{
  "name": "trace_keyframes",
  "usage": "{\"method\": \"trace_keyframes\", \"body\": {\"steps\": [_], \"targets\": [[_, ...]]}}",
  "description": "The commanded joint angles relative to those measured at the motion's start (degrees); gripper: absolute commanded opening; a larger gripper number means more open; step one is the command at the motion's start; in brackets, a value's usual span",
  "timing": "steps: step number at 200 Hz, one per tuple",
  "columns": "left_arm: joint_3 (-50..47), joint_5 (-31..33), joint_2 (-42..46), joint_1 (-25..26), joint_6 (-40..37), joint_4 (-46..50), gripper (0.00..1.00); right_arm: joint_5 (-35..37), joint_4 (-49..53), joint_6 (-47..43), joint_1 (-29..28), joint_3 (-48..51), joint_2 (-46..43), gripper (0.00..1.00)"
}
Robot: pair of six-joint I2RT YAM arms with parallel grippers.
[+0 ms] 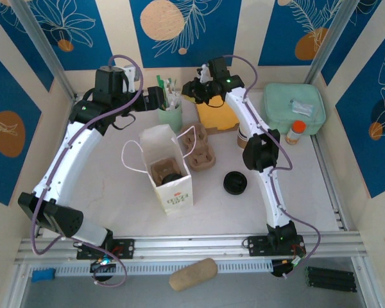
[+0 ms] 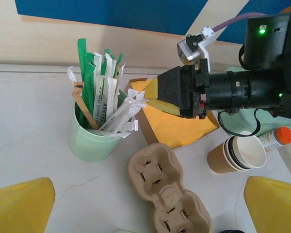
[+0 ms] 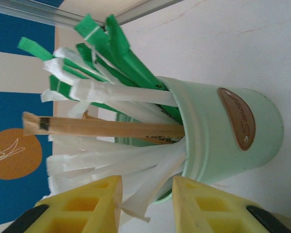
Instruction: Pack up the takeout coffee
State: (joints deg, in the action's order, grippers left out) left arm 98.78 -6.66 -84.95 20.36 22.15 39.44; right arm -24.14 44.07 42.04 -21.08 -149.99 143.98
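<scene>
- Blue-and-cream walls painted with leaves close in a white, faintly veined bench (image 1: 115, 192), seen from the top view.
- A white paper carrier bag (image 1: 173, 189) stands open mid-bench. Inside it, on a brown pulp tray (image 1: 160, 170), sits the round black lid of the takeout coffee (image 1: 172, 178). The bag hides the cup's sides.
- A loose round black plastic lid (image 1: 235, 183) lies on the bench right of the bag. The right arm half covers a stack of tan paper cups (image 1: 243, 136).
- The left gripper (image 1: 155, 98) and right gripper (image 1: 199, 90) flank a mint-green tumbler of wrapped straws (image 1: 170, 117). Their jaws are too small here to judge.
- From the left wrist, the left gripper (image 2: 145, 206) has its jaws released and spread wide, holding nothing. Only the yellow tips show, cut off at the bottom corners.
- Between the tips lies a brown pulp two-cup carrier (image 2: 165, 194), its near end out of frame.
- Across from it, the right gripper (image 2: 160, 92) points at the tumbler above an orange-yellow paper packet (image 2: 179, 128).
- From the right wrist, the right gripper (image 3: 146, 204) has its jaws partly apart, just beside the tumbler's rim.
- The end of a white paper straw wrapper (image 3: 145, 191) hangs in the gap. I cannot tell whether either yellow tip touches it, and it is not pinched.
</scene>
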Motion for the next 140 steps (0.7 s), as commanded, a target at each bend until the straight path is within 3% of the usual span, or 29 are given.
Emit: {"method": "trace_keyframes", "body": {"steps": [1, 52, 96, 140], "targets": [[0.5, -1.3, -0.7, -0.5, -0.1, -0.2, 0.99, -0.2, -0.6, 0.6, 0.2, -1.7, 0.8, 0.34], [0.6, -1.5, -0.9, -0.5, 0.1, -0.2, 0.99, -0.7, -1.6, 1.2, 0.3, -1.9, 1.1, 0.25], [0.6, -1.7, -1.0, -0.5, 0.3, -0.5, 0.99, -1.0, -0.8, 0.7, 0.3, -3.4, 0.5, 0.0], [0.5, -1.8, -0.7, -0.5, 0.3, -0.5, 0.99, -0.8, 0.2, -0.4, 0.2, -4.1, -2.4, 0.0]]}}
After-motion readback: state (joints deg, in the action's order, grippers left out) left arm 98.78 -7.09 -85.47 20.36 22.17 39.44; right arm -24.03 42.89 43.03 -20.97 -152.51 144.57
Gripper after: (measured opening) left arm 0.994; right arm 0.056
